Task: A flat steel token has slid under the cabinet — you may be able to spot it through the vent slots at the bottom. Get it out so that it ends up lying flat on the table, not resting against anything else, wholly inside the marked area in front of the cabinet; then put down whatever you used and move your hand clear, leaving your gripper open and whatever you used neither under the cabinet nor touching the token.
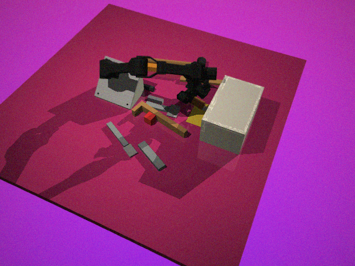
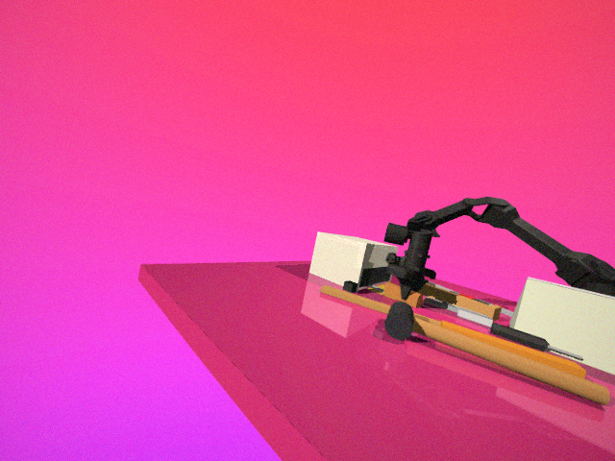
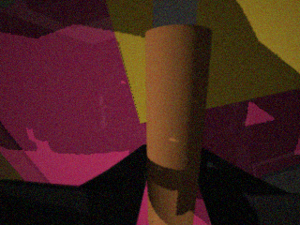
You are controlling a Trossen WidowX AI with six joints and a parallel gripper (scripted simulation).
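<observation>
Table (image 1: 172, 217) (image 2: 238, 342) (image 3: 70, 89): red surface, carries the whole setup. Arm (image 1: 177, 69) (image 2: 538, 238): extends over the tools, wrist bent downward beside the cabinet. Cabinet (image 1: 232, 106) (image 2: 336, 258): pale, boxy, dark opening low on the side facing the tools. Wedge-shaped block (image 1: 114, 96) (image 2: 561, 320): pale, sloping, well apart from the cabinet.

Long wooden handle with a black cylindrical head (image 2: 400, 320): lies beside an orange bar (image 2: 526, 348). L-shaped wooden stick (image 1: 169, 122): on the table, near a red cube (image 1: 150, 118). Marked area (image 1: 195, 119) (image 3: 234, 56): yellow, in front of the cabinet, partly shaded.

Gripper (image 1: 192, 98) (image 2: 405, 295) (image 3: 171, 151): closed on a round wooden tool handle (image 1: 198, 101) (image 3: 178, 94). Grey shank (image 3: 175, 11): beyond the handle's end, above yellow in the wrist view; its far end cannot be seen.

Steel token: not discernible in any view; position cannot be told.
</observation>
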